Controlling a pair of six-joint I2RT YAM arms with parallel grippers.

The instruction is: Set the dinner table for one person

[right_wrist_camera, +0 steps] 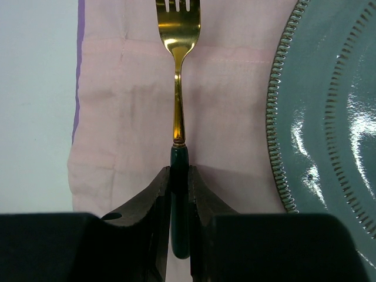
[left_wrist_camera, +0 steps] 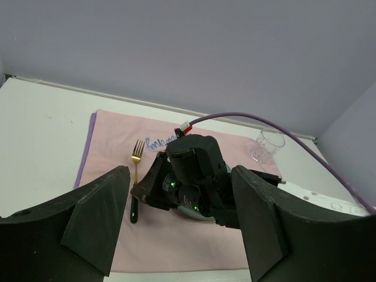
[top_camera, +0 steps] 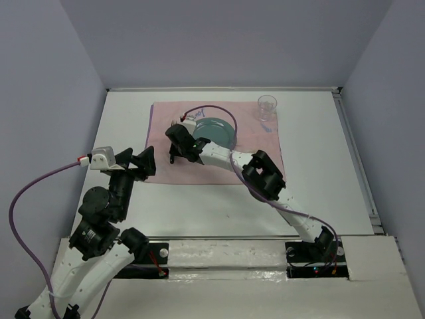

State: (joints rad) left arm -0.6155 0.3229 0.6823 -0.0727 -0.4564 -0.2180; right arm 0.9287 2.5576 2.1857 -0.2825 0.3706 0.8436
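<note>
Step in hand: I judge it is the placing of the fork (right_wrist_camera: 178, 88) on the left side of the plate (right_wrist_camera: 329, 117).
Right gripper: the right gripper (right_wrist_camera: 180, 182) is closed on the dark green handle of the fork, with the tines pointing to the far edge of the tabletop.
Fork position: it is over the pink cloth (right_wrist_camera: 129, 88), parallel to the plate and apart from its rim. I cannot tell if it already rests on the cloth or hangs just above.
Left gripper: the left gripper (top_camera: 145, 163) has its jaws wide apart and holds nothing. It hovers near the near left corner of the cloth.
Dinner table: the dinner table (top_camera: 319, 199) is a big, flat, matte white top. The cloth lies near the middle of its far edge.
Next move: probably the jaws must open only when the fork lies flat, and then the arm must go back toward the near edge without pulling the handle or the cloth.
Fork material: smooth golden metal for the neck and tines, with a glossy green rounded handle.
Plate: round, grey-blue and glazed, with a ribbed border that shines.
Cloth: soft fabric with light creases, a purple edge and blue scribbles.
Glass: the glass (top_camera: 267, 106) is clear, short and upright at the far right corner of the cloth.
</note>
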